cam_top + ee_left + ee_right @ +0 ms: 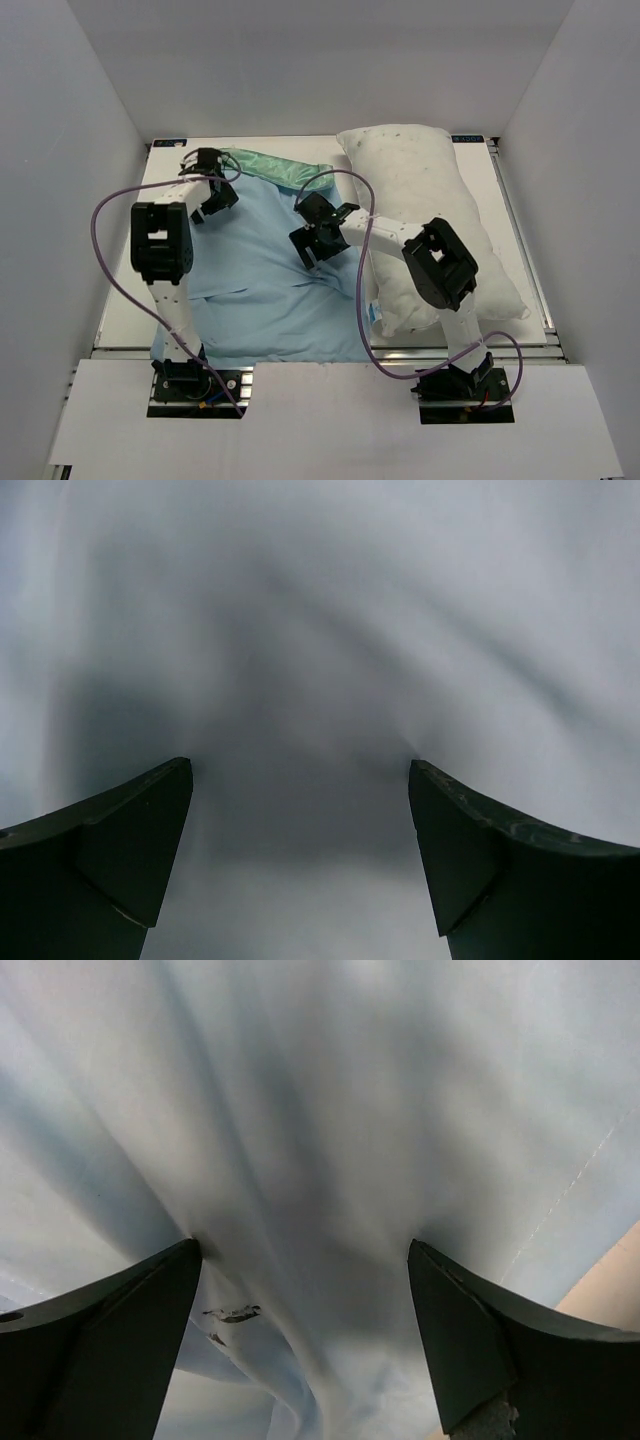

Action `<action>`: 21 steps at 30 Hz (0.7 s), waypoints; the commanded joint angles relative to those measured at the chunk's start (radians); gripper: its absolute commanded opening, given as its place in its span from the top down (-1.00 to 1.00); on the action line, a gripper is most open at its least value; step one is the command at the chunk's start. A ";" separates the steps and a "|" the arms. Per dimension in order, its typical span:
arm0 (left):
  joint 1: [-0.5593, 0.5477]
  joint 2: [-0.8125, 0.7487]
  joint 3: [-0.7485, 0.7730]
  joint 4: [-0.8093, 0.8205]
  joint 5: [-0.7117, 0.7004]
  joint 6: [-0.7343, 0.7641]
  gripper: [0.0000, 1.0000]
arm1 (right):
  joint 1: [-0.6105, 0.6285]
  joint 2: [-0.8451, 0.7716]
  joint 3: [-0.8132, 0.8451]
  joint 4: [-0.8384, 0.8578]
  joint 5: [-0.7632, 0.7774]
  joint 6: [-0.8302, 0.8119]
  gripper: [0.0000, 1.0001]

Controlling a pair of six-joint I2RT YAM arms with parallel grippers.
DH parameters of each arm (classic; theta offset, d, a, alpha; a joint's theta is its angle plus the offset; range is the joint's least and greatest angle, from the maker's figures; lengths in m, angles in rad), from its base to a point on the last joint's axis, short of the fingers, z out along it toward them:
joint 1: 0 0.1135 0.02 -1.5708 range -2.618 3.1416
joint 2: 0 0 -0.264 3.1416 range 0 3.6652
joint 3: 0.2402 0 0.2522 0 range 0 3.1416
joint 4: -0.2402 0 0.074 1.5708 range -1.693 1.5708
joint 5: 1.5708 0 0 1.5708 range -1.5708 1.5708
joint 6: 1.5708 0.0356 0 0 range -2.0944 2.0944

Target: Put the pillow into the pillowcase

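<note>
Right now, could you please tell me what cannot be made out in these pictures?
- Top view: the white front panel hides the near edge of the pillowcase; its opening cannot be found.
- Top view: the right arm covers part of the pillow.
- Left wrist view: only blurred, shadowed fabric beyond the open left gripper; which part is unclear.
- Right wrist view: fabric fills the frame beyond the open right gripper; the tan patch at lower right is unidentifiable.

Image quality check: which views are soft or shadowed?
Top external: sharp and evenly lit across the pillowcase. Left wrist: pillowcase fully out of focus, with a broad dark shadow mid-frame. Right wrist: also soft, but the folds and a seam are readable, with a shadow band down the middle.
</note>
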 commanded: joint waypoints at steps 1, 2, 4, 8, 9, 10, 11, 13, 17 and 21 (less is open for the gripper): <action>-0.001 0.079 0.144 -0.045 -0.039 0.033 -0.96 | -0.007 0.021 0.047 -0.030 0.009 0.002 -0.78; -0.001 0.104 0.173 -0.048 -0.042 0.048 -0.96 | -0.008 0.025 0.049 -0.029 0.009 -0.002 -0.78; 0.001 0.167 0.257 -0.080 -0.071 0.055 -0.96 | -0.018 0.047 0.057 -0.029 0.013 -0.010 -0.78; 0.022 0.219 0.312 -0.174 -0.156 -0.005 -0.96 | -0.077 0.113 0.122 -0.032 -0.051 -0.004 -0.79; 0.033 0.214 0.299 -0.203 -0.162 -0.028 -0.96 | -0.090 0.145 0.170 -0.036 -0.065 -0.008 -0.78; 0.059 0.208 0.281 -0.220 -0.142 -0.046 -0.96 | -0.113 0.162 0.199 -0.041 -0.061 -0.024 -0.78; 0.108 0.196 0.234 -0.237 -0.128 -0.098 -0.96 | -0.122 0.182 0.231 -0.044 -0.054 -0.034 -0.79; 0.139 0.138 0.165 -0.287 -0.136 -0.163 -0.96 | -0.151 0.256 0.372 -0.076 -0.062 -0.063 -0.78; 0.148 -0.035 -0.129 -0.306 -0.160 -0.368 -0.96 | -0.171 0.427 0.671 -0.089 -0.111 -0.146 -0.79; 0.122 -0.251 -0.384 -0.262 -0.029 -0.511 -0.96 | -0.176 0.512 0.813 0.103 -0.113 -0.195 -0.79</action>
